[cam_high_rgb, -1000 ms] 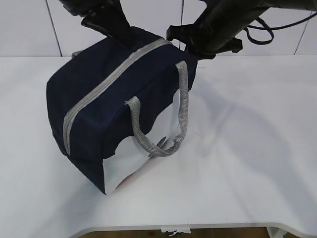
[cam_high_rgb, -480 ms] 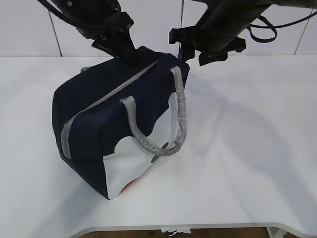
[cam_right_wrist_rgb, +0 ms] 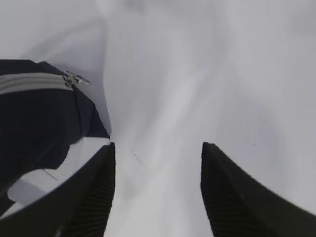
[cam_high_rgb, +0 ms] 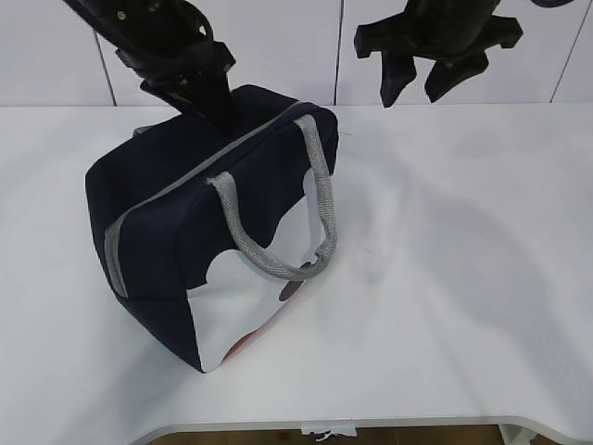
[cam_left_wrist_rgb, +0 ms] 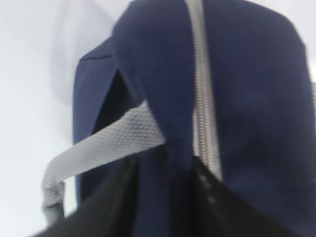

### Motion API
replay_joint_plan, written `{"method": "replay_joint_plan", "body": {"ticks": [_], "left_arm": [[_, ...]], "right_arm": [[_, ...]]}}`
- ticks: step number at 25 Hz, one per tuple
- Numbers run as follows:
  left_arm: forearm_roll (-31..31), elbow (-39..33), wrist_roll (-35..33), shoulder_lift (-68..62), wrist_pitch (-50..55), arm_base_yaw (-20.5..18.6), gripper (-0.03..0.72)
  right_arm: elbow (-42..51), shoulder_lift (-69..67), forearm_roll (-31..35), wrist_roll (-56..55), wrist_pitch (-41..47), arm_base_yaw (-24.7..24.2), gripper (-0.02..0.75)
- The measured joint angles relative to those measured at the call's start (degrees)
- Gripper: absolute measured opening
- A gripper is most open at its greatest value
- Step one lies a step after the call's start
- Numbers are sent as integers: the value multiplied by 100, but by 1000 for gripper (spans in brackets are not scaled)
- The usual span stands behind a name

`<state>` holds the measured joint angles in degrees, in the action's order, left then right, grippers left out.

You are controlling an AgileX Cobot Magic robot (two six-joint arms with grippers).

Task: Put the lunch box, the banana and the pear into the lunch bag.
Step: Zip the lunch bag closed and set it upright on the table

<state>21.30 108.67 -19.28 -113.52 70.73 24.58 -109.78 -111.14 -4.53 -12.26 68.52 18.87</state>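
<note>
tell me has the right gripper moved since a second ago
Yes. The right gripper has lifted up and rightward, away from the navy-blue fabric lunch bag, judged against the wall seam behind; its fingers are now open and empty.

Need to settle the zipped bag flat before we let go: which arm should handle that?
Left, probably. The left gripper is down on the lunch bag, its jaws opening to let go of the fabric beside the zipper. The right gripper hangs open in the air, clear of the bag, holding nothing.
</note>
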Motion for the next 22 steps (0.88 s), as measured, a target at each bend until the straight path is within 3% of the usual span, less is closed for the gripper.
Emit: {"method": "replay_joint_plan", "body": {"ticks": [3, 6, 10, 15, 18, 22], "left_arm": [[-171, 23, 90, 0, 0, 0, 365], [-445, 23, 209, 118, 0, 0, 391], [-864, 23, 567, 439, 32, 0, 398], [-923, 23, 682, 1049, 53, 0, 398], [-966, -45, 703, 1503, 62, 0, 393], [-1040, -709, 714, 2360, 62, 0, 388]], "right_arm": [[-204, 0, 0, 165, 199, 0, 433], [-289, 23, 0, 285, 223, 0, 433], [-303, 176, 97, 333, 278, 0, 433], [-184, 592, 343, 433, 300, 0, 433], [221, 1006, 453, 524, 300, 0, 433], [1065, 1825, 512, 549, 310, 0, 433]]}}
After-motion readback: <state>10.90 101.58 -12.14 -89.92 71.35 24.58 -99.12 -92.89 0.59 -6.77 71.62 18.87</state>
